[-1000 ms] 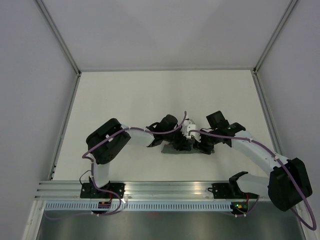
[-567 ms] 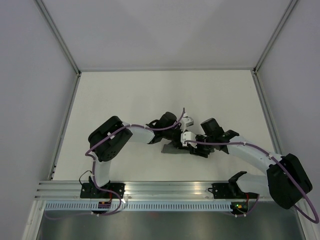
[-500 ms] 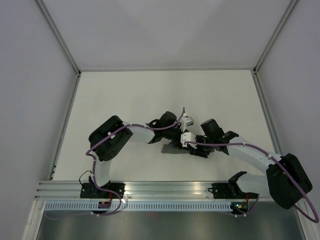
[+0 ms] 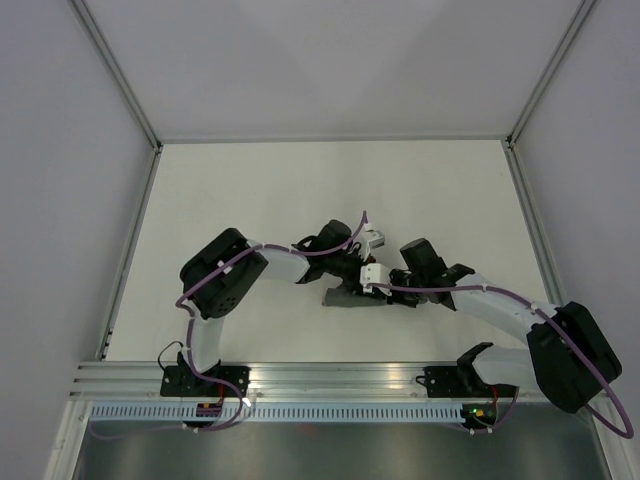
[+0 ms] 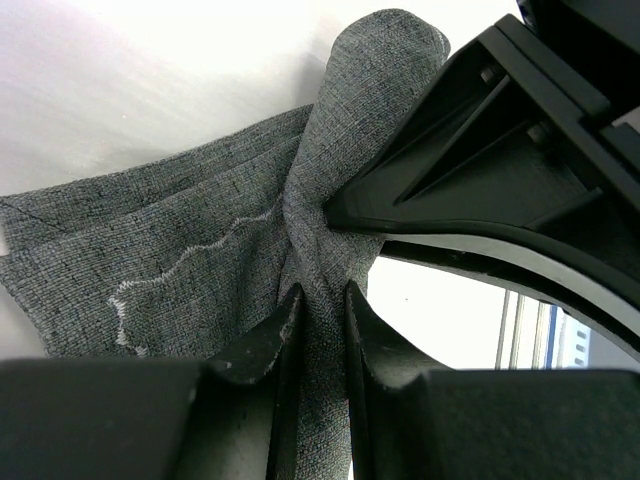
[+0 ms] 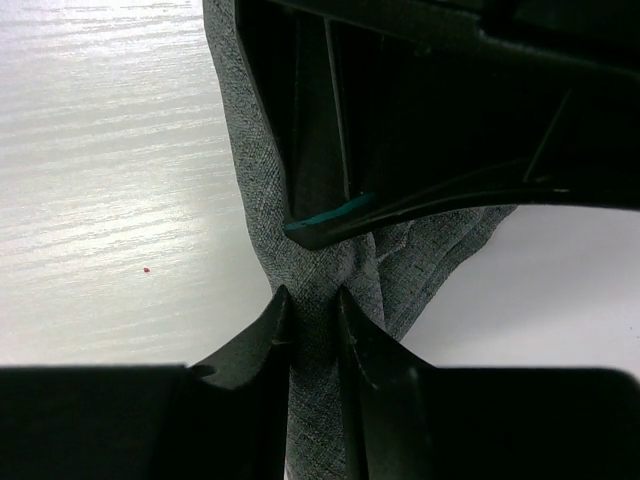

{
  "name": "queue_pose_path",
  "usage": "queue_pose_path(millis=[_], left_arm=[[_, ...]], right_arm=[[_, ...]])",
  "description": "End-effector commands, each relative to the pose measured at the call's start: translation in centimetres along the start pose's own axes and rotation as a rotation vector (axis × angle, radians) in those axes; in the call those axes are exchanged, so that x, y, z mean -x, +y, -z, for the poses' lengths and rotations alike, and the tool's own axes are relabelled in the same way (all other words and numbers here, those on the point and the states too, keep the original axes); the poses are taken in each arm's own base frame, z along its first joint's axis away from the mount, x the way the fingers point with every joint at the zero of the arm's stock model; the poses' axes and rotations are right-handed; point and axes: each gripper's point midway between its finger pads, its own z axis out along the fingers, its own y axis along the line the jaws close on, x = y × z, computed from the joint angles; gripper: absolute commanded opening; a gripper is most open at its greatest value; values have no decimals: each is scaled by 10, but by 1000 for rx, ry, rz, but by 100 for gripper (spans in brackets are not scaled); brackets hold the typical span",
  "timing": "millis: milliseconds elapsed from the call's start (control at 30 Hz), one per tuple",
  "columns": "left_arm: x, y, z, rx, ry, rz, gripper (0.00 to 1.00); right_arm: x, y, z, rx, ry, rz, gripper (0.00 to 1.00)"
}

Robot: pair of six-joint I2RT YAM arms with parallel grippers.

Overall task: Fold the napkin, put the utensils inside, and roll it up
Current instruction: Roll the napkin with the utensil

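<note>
The dark grey napkin (image 4: 340, 298) lies bunched into a narrow roll on the white table, between the two arms. My left gripper (image 5: 322, 300) is shut on a thick fold of the napkin (image 5: 190, 260). My right gripper (image 6: 313, 300) is shut on the same roll of napkin (image 6: 255, 190), close beside the left one. From above, the left gripper (image 4: 358, 282) and right gripper (image 4: 390, 295) meet over the cloth and hide most of it. No utensils are in view.
The white table (image 4: 250, 200) is ringed by pale walls with metal frame posts. An aluminium rail (image 4: 330, 380) carrying both arm bases runs along the near edge. A tiny red speck (image 6: 147, 269) lies on the table left of the napkin.
The right arm came down beside the left gripper, and its jaws closed onto the napkin roll. The left gripper kept its hold and shifted slightly.
</note>
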Motion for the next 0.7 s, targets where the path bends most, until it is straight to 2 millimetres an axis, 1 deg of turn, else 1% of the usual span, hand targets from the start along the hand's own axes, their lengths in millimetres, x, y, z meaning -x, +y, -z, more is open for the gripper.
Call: queue_pose_path(millis=[0,133,167,233,267,333,367,400,467,500,533,567,633,667], left_arm=[[-97,25,11,106,251,248,21],[-91,26,14,110,224,252,26],[-86,28,16,113,206,249,28],[-85,28,19,112,192,258,31],[-79,28,21,109,166,250,32],[-76,28,24,108,148,265,36],[-71,30,26,107,124,267,36],[-72,30,27,110,120,273,38],[-63,31,31,111,87,266,39],[-64,30,32,110,84,268,40],[-61,30,33,108,72,264,41],[-53,29,35,108,48,248,42],[-48,28,37,113,26,235,44],[-46,27,38,114,19,232,45]], right_arm=[[-19,7,-6,13,62,-11,20],[-23,13,-9,70,93,-30,12],[-22,12,-9,75,95,-34,11],[-25,16,-11,109,111,-51,10],[-23,16,-10,118,115,-55,10],[-22,15,-11,139,117,-71,10],[-23,18,-11,158,124,-80,9],[-22,18,-11,170,120,-91,9],[-22,19,-11,198,127,-108,8],[-22,18,-11,207,128,-117,8],[-21,17,-12,222,126,-123,8],[-22,19,-12,239,134,-133,8],[-20,16,-13,261,132,-144,7],[-23,19,-12,284,146,-157,7]])
